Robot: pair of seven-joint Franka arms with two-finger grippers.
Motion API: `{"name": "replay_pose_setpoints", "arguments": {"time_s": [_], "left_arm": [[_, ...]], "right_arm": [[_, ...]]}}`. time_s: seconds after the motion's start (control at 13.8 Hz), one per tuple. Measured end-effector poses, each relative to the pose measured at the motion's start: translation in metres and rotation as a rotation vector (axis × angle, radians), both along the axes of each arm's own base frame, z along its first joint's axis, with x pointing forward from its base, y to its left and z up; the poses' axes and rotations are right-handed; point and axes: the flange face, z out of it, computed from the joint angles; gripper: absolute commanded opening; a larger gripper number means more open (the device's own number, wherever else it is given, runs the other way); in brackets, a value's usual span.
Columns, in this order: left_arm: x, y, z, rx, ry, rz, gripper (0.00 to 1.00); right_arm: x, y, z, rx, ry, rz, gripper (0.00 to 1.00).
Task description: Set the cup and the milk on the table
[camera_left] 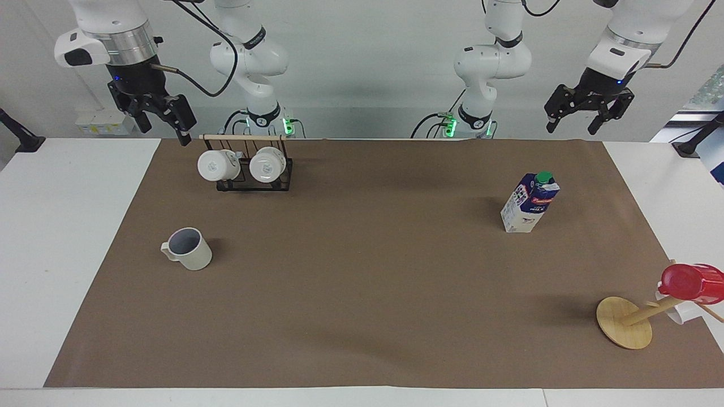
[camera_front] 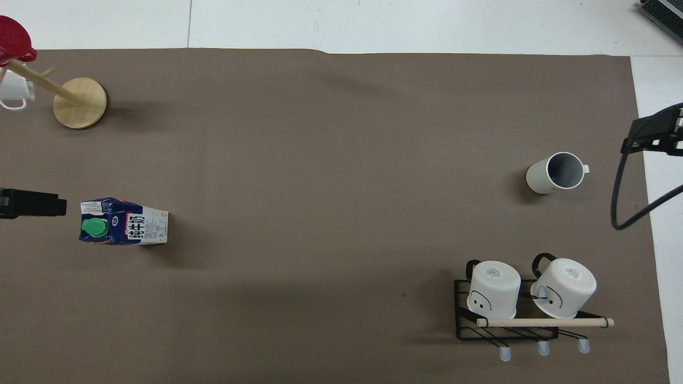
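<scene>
Mug (camera_left: 188, 250) upright on desk (camera_left: 362, 294) toward right arm's end; milk carton (camera_left: 530, 202) toward left arm's. Facing view alone: left pincer (camera_left: 582, 123) and right pincer (camera_left: 164, 127), both raised, wide, empty.

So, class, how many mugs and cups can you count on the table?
5. One grey-lined mug stands alone on the paper, two white mugs hang on the black rack, and a red cup and white mug hang on the wooden stand.
</scene>
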Motion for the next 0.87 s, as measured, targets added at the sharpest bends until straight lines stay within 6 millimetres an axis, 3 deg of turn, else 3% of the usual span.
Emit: {"name": "replay_pose_setpoints", "arguments": {"time_s": [0.87], "left_arm": [[0.0000, 0.0000, 0.0000, 0.000, 0.000, 0.000, 1.00]], "right_arm": [[0.0019, -0.0023, 0.0015, -0.001, -0.018, 0.001, 1.00]]}}
